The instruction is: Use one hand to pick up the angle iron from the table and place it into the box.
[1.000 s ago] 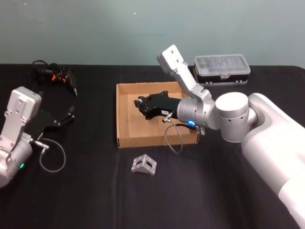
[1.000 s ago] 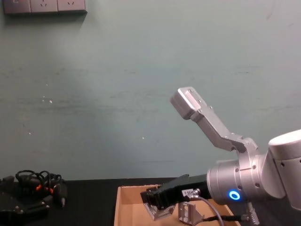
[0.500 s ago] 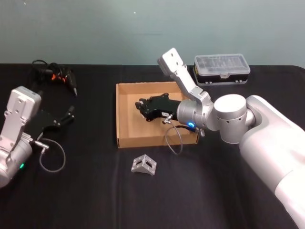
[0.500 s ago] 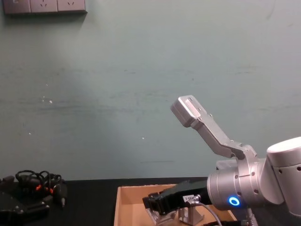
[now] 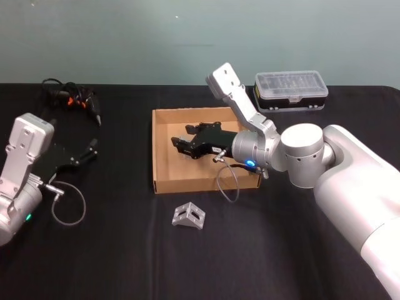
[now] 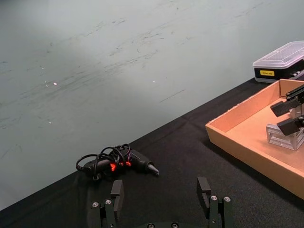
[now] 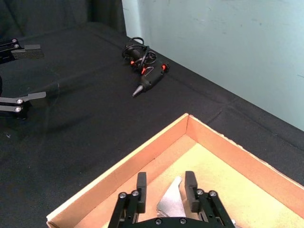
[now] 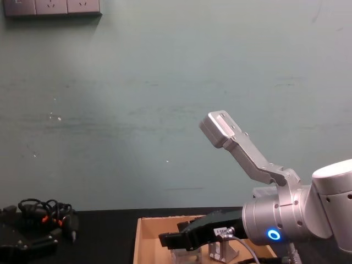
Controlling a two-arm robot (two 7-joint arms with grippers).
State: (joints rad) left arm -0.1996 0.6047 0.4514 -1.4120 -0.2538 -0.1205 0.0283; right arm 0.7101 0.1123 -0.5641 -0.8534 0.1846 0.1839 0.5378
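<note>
My right gripper (image 5: 179,145) hangs open low inside the tan box (image 5: 154,150), near its left wall. An angle iron (image 7: 171,202) lies on the box floor between the spread fingers (image 7: 141,183), free of them. In the left wrist view that angle iron (image 6: 285,135) rests just under the right gripper (image 6: 283,118). A second angle iron (image 5: 189,216) sits on the black table (image 5: 125,250) in front of the box. A further angle iron (image 8: 221,250) stands deeper in the box (image 8: 159,219). My left gripper (image 6: 160,190) is parked open at the far left.
A black plastic case with a clear lid (image 5: 290,90) stands behind the box at the right. A black and orange tool with coiled cable (image 5: 75,99) lies at the back left. The left arm (image 5: 25,169) and its cable loop occupy the left edge.
The right gripper came down into the box and opened, letting go of the angle iron it held. The left arm stayed still.
</note>
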